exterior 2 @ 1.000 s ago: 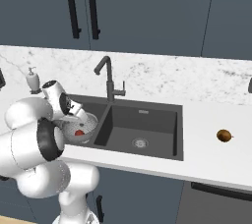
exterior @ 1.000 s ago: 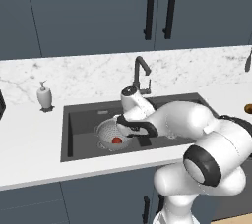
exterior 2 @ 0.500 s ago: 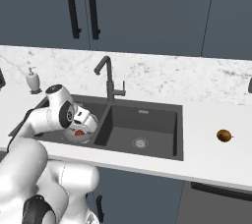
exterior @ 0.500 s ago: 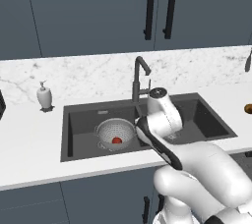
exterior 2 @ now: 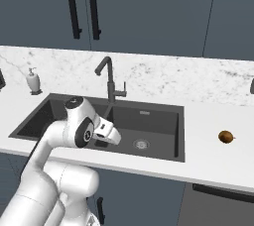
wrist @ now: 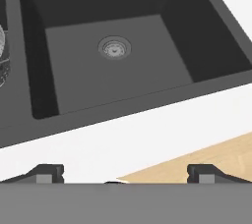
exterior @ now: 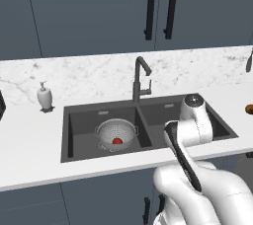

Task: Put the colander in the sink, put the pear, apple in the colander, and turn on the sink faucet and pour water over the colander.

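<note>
Swung away from the colander (exterior: 117, 133), the gripper (wrist: 123, 173) now hangs over the right basin, fingers (wrist: 47, 173) spread, empty; the pear (exterior 2: 225, 137), at three o'clock on the counter (exterior 2: 208, 121), looks small, firm, smooth; grip its widest middle.

From my left base camera I see the colander (exterior: 116, 133) sitting in the left basin of the sink (exterior: 74, 135), with the apple (exterior: 117, 141) inside it. The sink faucet (exterior: 139, 79) stands behind the divider between the basins. A white soap dispenser (exterior: 44, 96) stands on the worktop (exterior: 29, 140) left of the sink. My arm (exterior: 195, 125) hangs over the right basin.
</note>
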Tool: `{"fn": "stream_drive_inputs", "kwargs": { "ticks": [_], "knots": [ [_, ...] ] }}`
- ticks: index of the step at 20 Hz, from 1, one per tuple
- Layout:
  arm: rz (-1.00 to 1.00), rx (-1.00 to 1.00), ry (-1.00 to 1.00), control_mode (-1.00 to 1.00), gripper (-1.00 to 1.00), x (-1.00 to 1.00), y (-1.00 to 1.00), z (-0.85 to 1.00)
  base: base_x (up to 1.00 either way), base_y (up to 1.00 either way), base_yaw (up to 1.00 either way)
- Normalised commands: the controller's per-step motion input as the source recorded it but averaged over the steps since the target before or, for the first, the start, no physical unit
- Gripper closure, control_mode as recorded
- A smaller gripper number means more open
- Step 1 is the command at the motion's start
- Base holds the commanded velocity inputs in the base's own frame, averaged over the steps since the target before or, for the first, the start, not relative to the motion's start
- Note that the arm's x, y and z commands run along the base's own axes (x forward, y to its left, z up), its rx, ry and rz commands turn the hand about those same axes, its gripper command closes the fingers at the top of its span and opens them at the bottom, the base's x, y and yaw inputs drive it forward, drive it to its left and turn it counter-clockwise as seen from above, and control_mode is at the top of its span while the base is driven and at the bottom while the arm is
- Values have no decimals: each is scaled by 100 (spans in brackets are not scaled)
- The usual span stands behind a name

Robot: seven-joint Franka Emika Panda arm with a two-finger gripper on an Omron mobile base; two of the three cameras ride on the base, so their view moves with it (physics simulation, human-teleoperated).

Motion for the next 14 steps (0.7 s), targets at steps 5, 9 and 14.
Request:
{"fn": "stream_drive_inputs", "kwargs": {
  "ticks": [5, 9, 14],
  "knots": [
    [-9, -1, -2, -100, -100, -1, -100, 17, 0, 0, 0],
    [-11, 0, 0, -100, -100, 9, -100, 18, 0, 0, 0],
    [-12, 0, 0, -100, -100, 12, -98, 19, 0, 0, 0]
  ]
}}
